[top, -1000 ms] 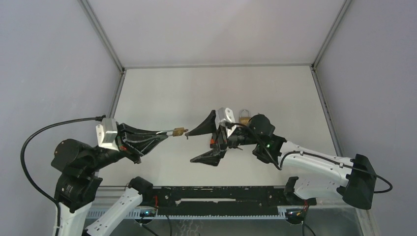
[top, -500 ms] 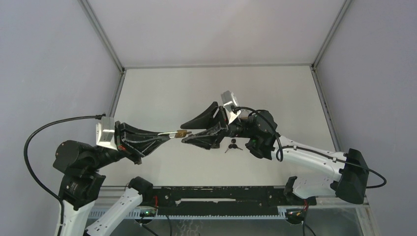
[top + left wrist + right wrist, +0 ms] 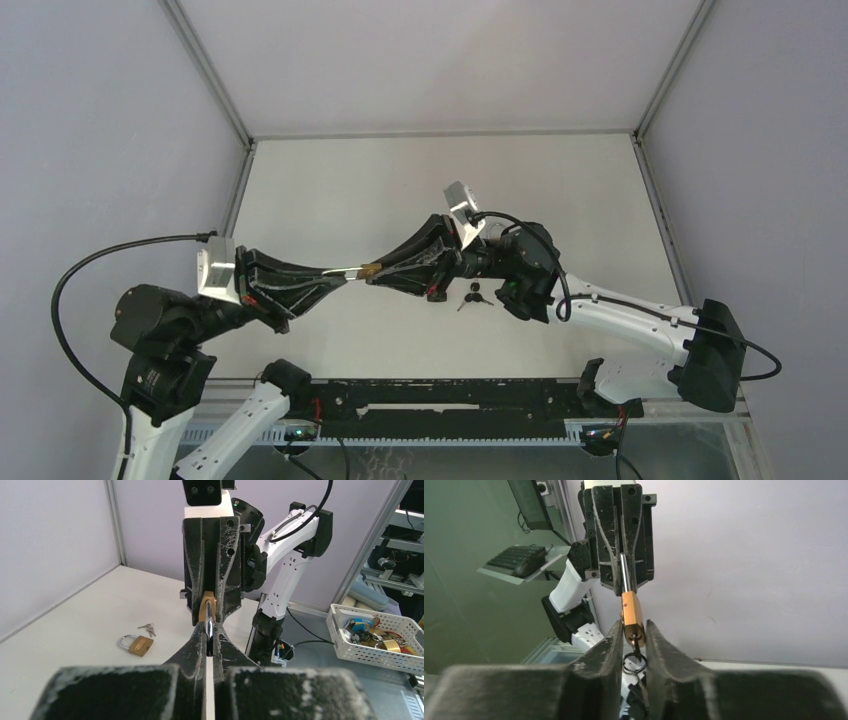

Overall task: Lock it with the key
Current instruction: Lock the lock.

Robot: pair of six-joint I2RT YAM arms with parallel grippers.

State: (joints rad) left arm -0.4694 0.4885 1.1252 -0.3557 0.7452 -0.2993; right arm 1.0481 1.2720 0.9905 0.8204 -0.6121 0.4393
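A pale, matt counter [image 3: 330, 190] fills the floor of a booth closed in by plain grey walls [image 3: 100, 120], with metal rails along the seams where wall meets surface. Above the middle of the counter, lifted clear of it, the two arms meet tip to tip. The left claw [image 3: 345, 271] is pinched tight on the silver shackle of a brass padlock [image 3: 631, 612], whose body points toward the other arm. The right claw [image 3: 634, 635] has its jaws narrow on either side of the padlock's base and the dark key [image 3: 636, 647] that sticks out of it; whether they actually press on it I cannot tell. On the counter under the right arm lie a small bunch of spare keys [image 3: 475, 296] and, just beside it, a second padlock [image 3: 136, 644] lying flat. Beyond the booth, the wrist views show a white mesh basket [image 3: 380, 635] of oddments and a keyboard [image 3: 516, 557] on a shelf.
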